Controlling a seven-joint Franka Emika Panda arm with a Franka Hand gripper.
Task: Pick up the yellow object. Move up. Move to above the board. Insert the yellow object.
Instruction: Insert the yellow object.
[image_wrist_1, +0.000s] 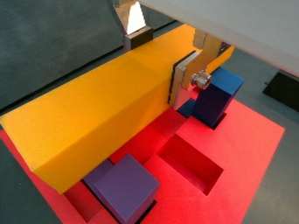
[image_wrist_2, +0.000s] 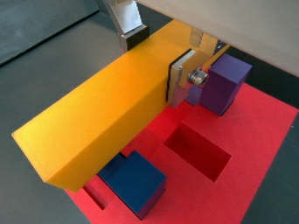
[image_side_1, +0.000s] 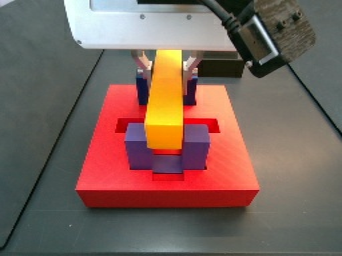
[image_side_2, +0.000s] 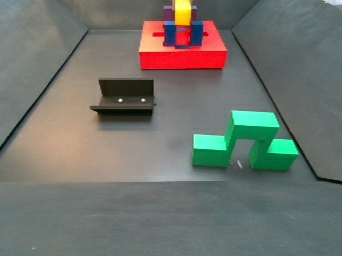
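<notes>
My gripper (image_wrist_1: 162, 59) is shut on the yellow object (image_wrist_1: 100, 109), a long yellow-orange bar, with one silver finger (image_wrist_1: 184, 80) on each long side. It shows the same in a wrist view (image_wrist_2: 158, 57). The bar hangs over the red board (image_wrist_1: 251, 166), beside an open recessed slot (image_wrist_1: 193, 164) and blue-purple posts (image_wrist_1: 216, 98). In a side view the bar (image_side_1: 164, 100) runs front to back between the posts (image_side_1: 198, 148), high, at about their tops; whether it rests in a slot I cannot tell. In a side view the board (image_side_2: 185, 55) stands at the far end with the bar (image_side_2: 182, 14) on top.
The fixture (image_side_2: 123, 97) stands on the dark floor at mid left. A cluster of green blocks (image_side_2: 243, 140) sits at the near right. The gripper's white body (image_side_1: 140, 22) and a dark arm part (image_side_1: 274, 35) hang over the board's back.
</notes>
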